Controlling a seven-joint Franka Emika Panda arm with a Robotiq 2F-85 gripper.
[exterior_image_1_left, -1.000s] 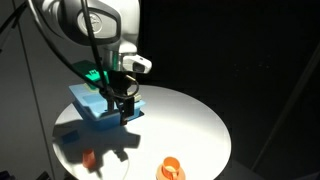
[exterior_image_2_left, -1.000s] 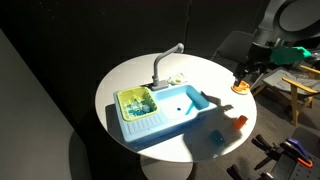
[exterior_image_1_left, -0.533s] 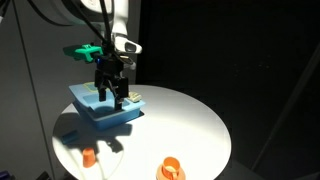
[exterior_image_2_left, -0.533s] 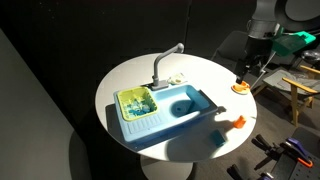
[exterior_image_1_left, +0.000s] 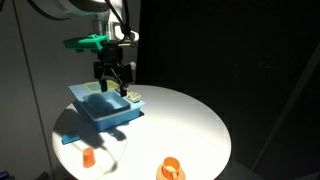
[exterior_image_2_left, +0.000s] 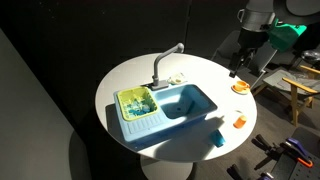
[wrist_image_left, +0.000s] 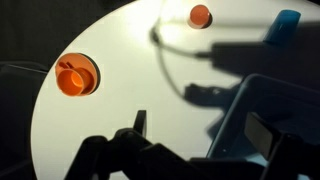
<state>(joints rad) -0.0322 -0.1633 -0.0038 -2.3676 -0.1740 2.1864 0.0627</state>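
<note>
- The blue toy sink (exterior_image_2_left: 165, 110) sits on the left half of the round white table (exterior_image_2_left: 215, 75). A yellow-green rack (exterior_image_2_left: 135, 102) fills its left end, with an open basin beside it.
- In an exterior view its long axis runs from lower left to upper right. The grey faucet (exterior_image_2_left: 168, 60) stands on the back edge, spout towards the upper right.
- The gripper (exterior_image_2_left: 237, 68) hangs high over the table's right edge, fingers spread wide and empty. In the wrist view the sink's corner lies below the finger (wrist_image_left: 265, 135) on that view's right, not touching it.
- An orange cup on a saucer (exterior_image_2_left: 240, 88) lies to one side of the gripper.

Pincer (exterior_image_1_left: 112, 86) hangs raised, pointing straight down, its jaws spread wide apart
</note>
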